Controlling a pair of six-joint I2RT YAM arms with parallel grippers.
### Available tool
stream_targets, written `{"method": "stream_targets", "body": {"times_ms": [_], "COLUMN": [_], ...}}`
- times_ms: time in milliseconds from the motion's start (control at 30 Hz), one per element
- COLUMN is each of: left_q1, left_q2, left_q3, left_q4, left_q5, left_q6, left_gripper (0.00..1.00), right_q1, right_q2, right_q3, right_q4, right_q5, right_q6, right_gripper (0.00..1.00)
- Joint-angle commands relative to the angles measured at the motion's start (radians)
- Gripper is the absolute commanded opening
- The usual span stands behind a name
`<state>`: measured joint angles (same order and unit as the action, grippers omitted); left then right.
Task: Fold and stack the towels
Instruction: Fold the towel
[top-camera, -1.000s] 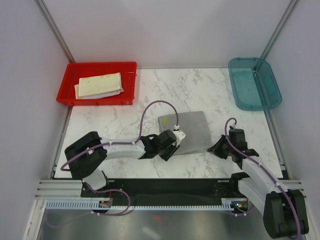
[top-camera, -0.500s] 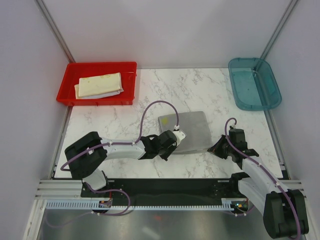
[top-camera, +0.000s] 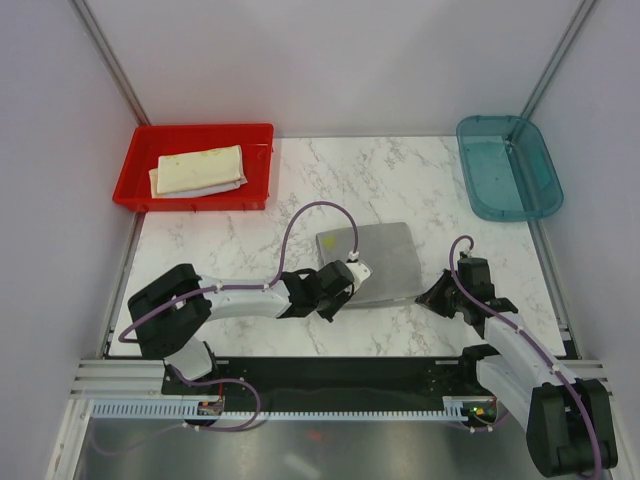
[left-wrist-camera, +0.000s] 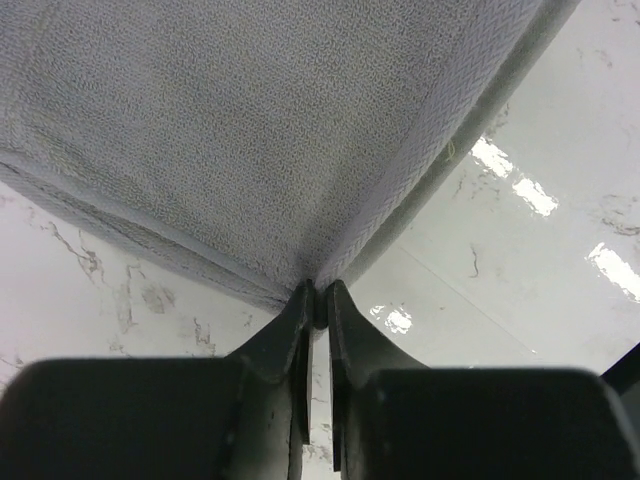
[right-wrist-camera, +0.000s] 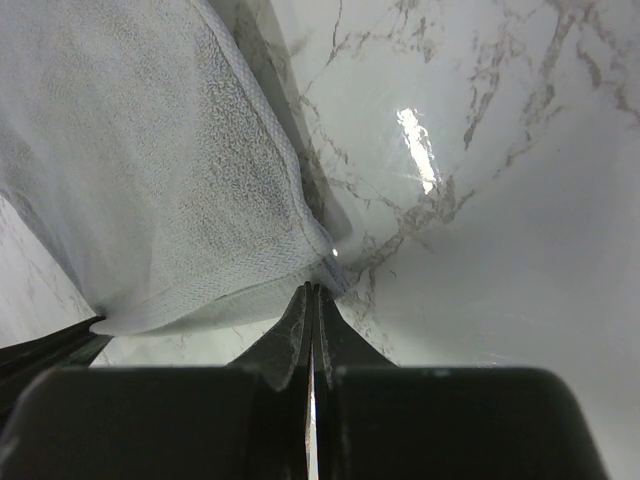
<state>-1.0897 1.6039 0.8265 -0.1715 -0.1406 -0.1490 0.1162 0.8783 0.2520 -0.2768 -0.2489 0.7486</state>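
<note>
Towel: grey towel (top-camera: 385, 262) is laid flat on the marble table (top-camera: 340, 180), right of the red tray (top-camera: 135, 185) and nearer the arm bases than it.
Left pincer: left gripper (left-wrist-camera: 316, 298) is nipped almost shut on the towel's near left corner, cloth gathered at its tips.
Right pincer: right gripper (right-wrist-camera: 313, 295) is pressed fully shut at the corner farthest from the red tray; whether cloth is caught cannot be told.
Reason: both near corners are taken, probably so the edge can be lifted for a fold.
Stack: folded towels (top-camera: 200, 170) are piled inside the red tray.
Surroundings: teal tub (top-camera: 470, 135) is set far right of the red tray.
Obstacle: purple cable (top-camera: 300, 215) is looped between towel and red tray; snagging is judged possible.
</note>
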Motion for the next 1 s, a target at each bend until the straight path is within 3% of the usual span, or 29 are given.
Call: {"method": "stream_targets", "body": {"times_ms": [0, 67, 167, 267, 400, 433, 733, 967], "left_q1": [-0.006, -0.006, -0.006, -0.006, -0.006, -0.006, -0.006, -0.006], "left_q2": [-0.013, -0.01, -0.013, -0.024, -0.027, -0.024, -0.013, -0.056], "left_q3": [0.031, 0.034, 0.042, 0.045, 0.063, 0.063, 0.071, 0.062], "left_q4": [-0.028, -0.028, -0.029, -0.037, -0.063, -0.065, -0.065, -0.095], "left_q5": [-0.011, -0.011, -0.007, -0.019, -0.022, -0.017, -0.005, -0.007], "left_q6": [0.031, 0.029, 0.031, 0.032, 0.04, 0.043, 0.048, 0.058], "left_gripper": [0.09, 0.07, 0.17, 0.17, 0.33, 0.33, 0.03, 0.02], "right_q1": [0.002, 0.0, 0.002, 0.002, 0.0, 0.002, 0.002, 0.002], "right_q2": [-0.002, -0.002, -0.004, -0.001, 0.002, 0.004, -0.002, 0.001], "right_q3": [0.006, 0.006, 0.006, 0.006, 0.009, 0.009, 0.009, 0.013], "right_q4": [0.011, 0.011, 0.008, 0.008, 0.008, 0.008, 0.004, -0.005], "right_q5": [0.049, 0.046, 0.049, 0.051, 0.054, 0.056, 0.056, 0.089], "right_q6": [0.005, 0.005, 0.003, 0.003, 0.003, 0.003, 0.0, 0.014], "right_gripper": [0.0, 0.0, 0.0, 0.0, 0.0, 0.0, 0.0, 0.0]}}
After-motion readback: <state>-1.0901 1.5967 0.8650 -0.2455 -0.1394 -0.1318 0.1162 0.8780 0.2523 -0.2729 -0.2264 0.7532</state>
